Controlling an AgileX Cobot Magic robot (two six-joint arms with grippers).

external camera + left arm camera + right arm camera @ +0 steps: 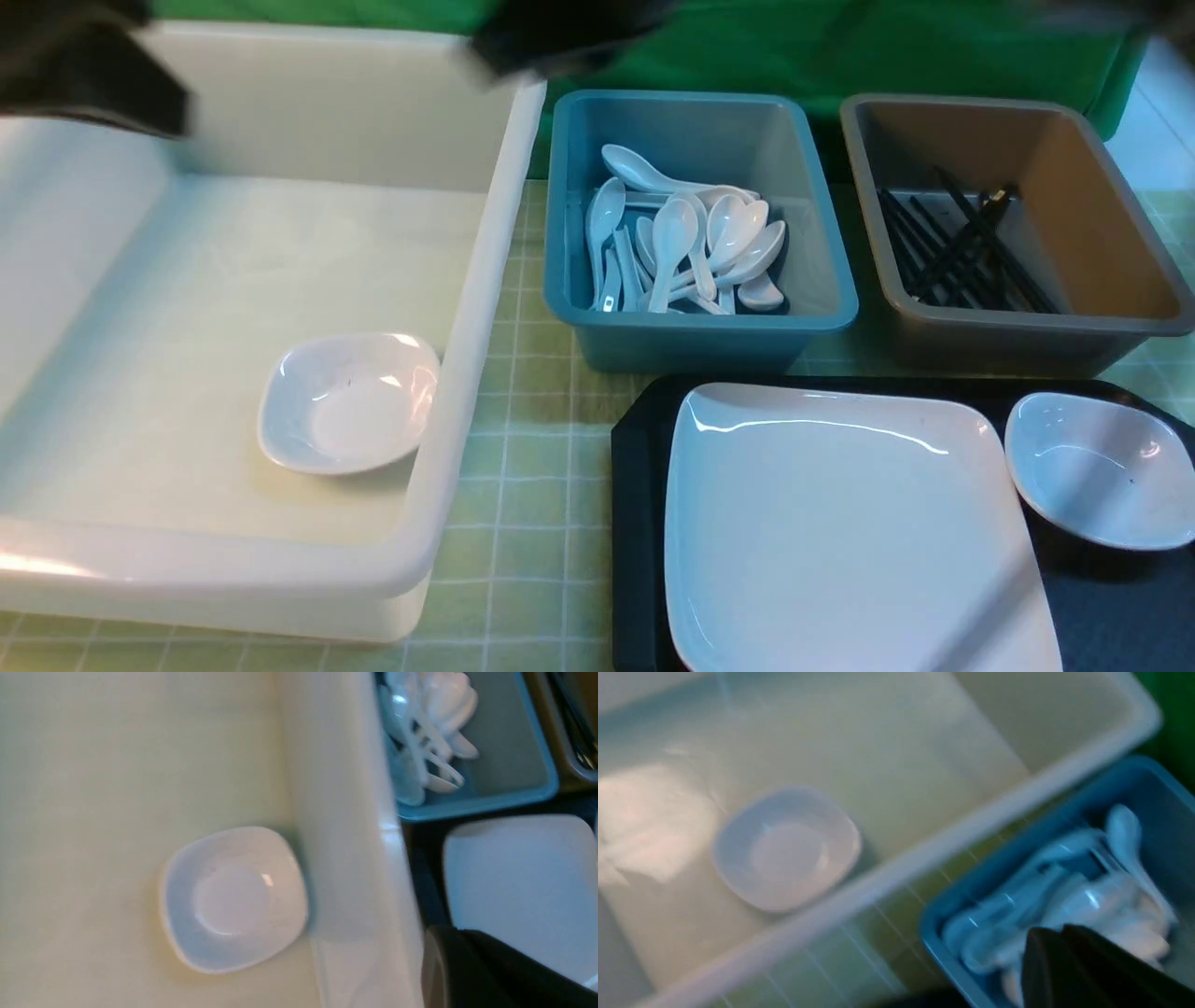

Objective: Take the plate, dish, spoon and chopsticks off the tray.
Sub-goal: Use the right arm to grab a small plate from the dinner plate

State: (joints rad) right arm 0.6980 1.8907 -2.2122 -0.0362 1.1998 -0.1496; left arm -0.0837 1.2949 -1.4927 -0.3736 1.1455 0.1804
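Now our right pincer (1050, 940) is pinched together by the blue box (700, 341); the plate (840, 523) lies well apart, on the tray (638, 523).

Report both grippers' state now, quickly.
Left gripper: shut, nothing seen held.
Right gripper: shut, nothing seen held.

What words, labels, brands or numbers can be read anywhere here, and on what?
None can be read.
No print shows on the plate, the tray, the white tub, the blue bin or the grey bin.
A tiny dark mark on one spoon is too small to read.
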